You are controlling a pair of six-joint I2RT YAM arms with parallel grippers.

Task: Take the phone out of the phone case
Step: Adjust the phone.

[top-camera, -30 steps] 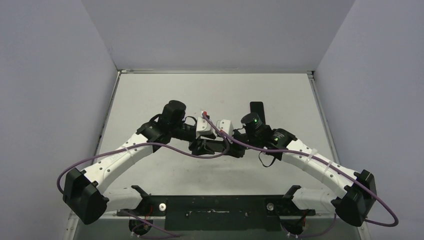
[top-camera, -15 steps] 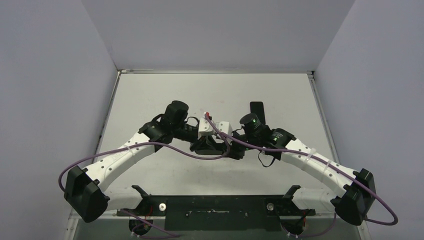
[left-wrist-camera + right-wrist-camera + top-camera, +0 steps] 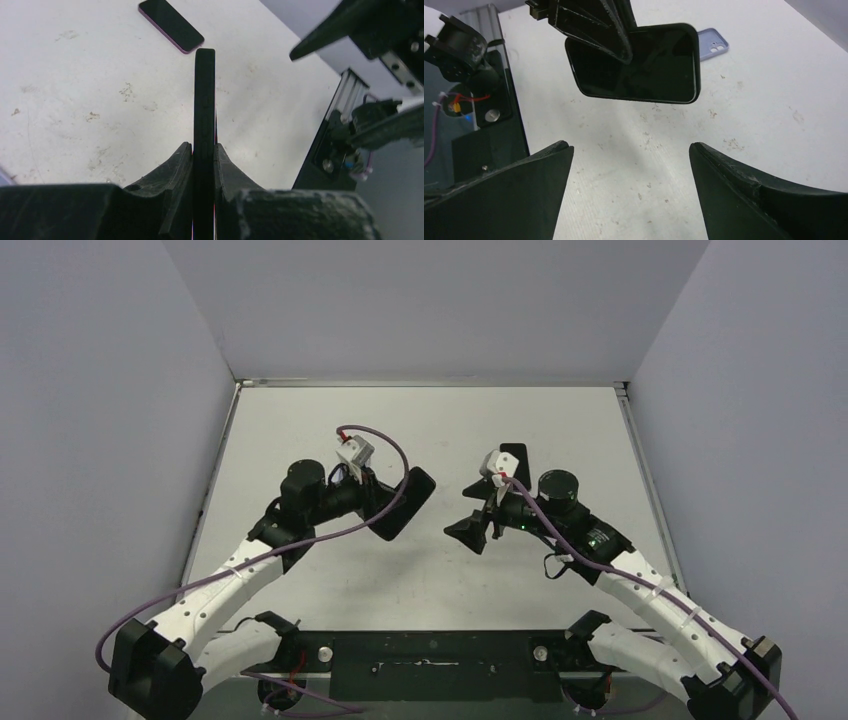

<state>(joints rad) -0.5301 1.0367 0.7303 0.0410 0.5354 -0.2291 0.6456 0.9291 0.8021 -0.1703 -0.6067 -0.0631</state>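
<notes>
A black phone (image 3: 402, 503) with a glossy dark screen (image 3: 639, 62) hangs in the air left of the table's middle. Its thick matte black rim (image 3: 204, 90) looks like the phone case still around it. My left gripper (image 3: 204, 147) is shut on the middle of one long side, one finger flat on each face, holding it edge-on to the wrist camera. My right gripper (image 3: 631, 145) is open with nothing between its fingers. It hovers over bare table to the right of the phone (image 3: 470, 512), a short way apart from it.
A dark slab with a purple rim (image 3: 171, 25) lies flat on the table behind my right arm (image 3: 513, 460). A lavender phone-shaped thing with a camera cutout (image 3: 713, 50) lies beyond the held phone. The black base rail (image 3: 430, 650) runs along the near edge.
Both grippers were together on the phone at the centre. The right gripper has opened, let go and drawn back right. The left arm has carried the phone off to the left.
</notes>
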